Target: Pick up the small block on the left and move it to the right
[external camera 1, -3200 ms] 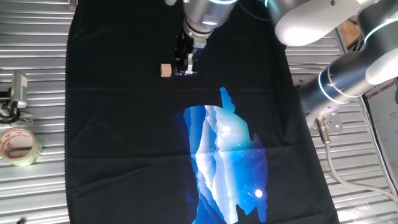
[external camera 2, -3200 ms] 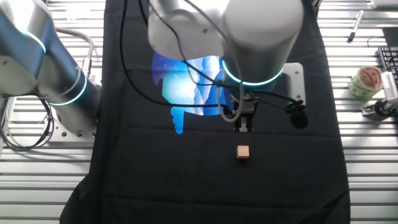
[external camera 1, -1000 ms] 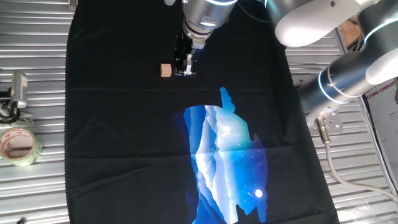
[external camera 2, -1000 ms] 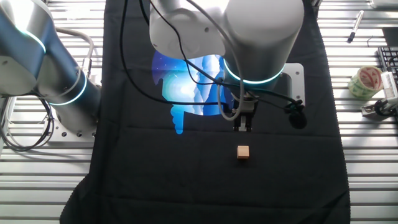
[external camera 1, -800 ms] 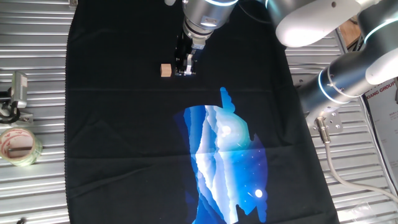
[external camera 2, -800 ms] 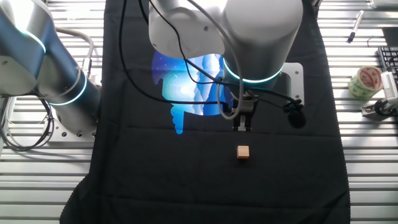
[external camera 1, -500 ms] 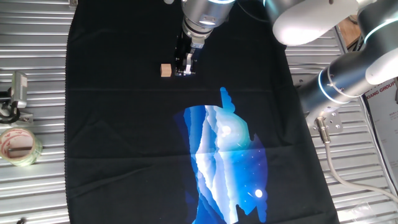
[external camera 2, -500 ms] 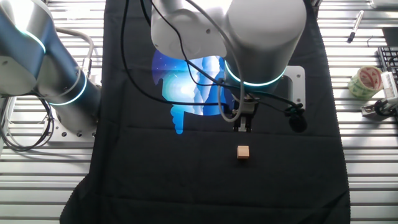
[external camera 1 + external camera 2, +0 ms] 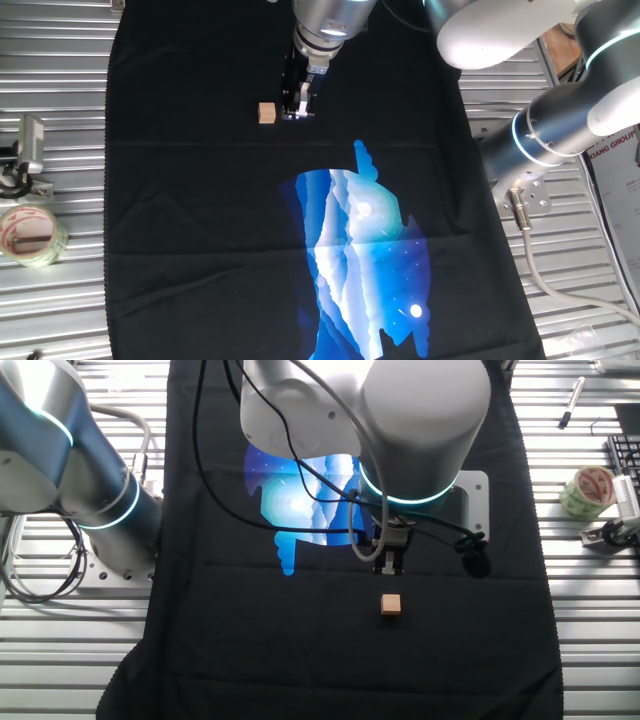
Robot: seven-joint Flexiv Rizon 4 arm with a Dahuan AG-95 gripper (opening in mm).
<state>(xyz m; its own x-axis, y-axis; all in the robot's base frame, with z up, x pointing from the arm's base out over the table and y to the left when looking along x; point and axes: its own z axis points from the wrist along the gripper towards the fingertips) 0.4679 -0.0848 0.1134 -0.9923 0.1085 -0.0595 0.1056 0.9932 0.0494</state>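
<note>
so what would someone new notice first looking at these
Probably the bright blue mountain print glowing in the middle of the black cloth. Next, the big white arm looming above the cloth, its tool held well above the table near a tiny tan block, not touching it.

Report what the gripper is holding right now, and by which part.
Nothing is held. The gripper hangs above and to the side of the small block, which sits apart on the black cloth.
</note>
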